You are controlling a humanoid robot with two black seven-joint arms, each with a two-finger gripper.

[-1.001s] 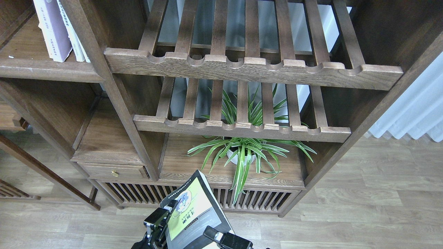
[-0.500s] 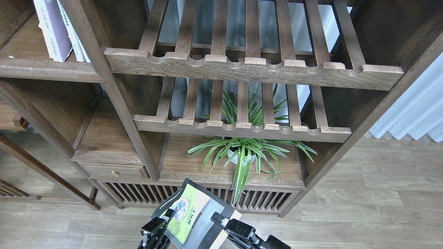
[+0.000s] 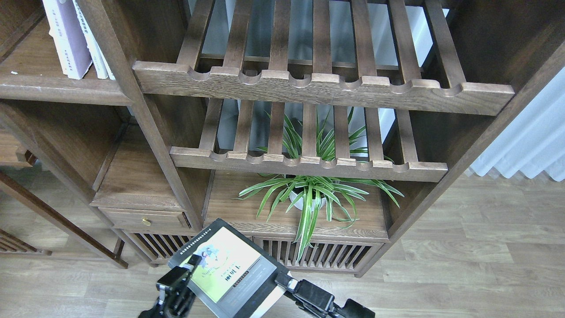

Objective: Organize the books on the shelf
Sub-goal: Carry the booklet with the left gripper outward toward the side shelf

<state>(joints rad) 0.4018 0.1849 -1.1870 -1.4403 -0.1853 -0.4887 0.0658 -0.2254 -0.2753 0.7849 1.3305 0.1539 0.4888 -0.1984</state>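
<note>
The thick black-edged book with the yellow-green cover [image 3: 223, 270] hangs low in the middle, tilted, in front of the cabinet's bottom grille. My left gripper [image 3: 184, 273] is clamped on its left edge, one finger over the cover. My right gripper [image 3: 284, 280] is letting go of its right lower corner. The shelf [image 3: 53, 90] is the flat dark-brown board at the upper left. The pale lavender-white book [image 3: 66, 37] stands upright on it, with a thin pale book [image 3: 93, 48] beside it. I cannot read any "300" mark.
Two slatted racks with scalloped front rails [image 3: 318, 90] fill the middle. A potted spider plant [image 3: 309, 196] stands on the low board under them. A small drawer with a brass knob [image 3: 146, 219] is at the lower left. Wood floor and a white curtain [image 3: 525, 145] lie to the right.
The yellow-green book has swung from upright to lying slanted and shifted left. My left gripper moved left with it. My right gripper came down along its right edge.
</note>
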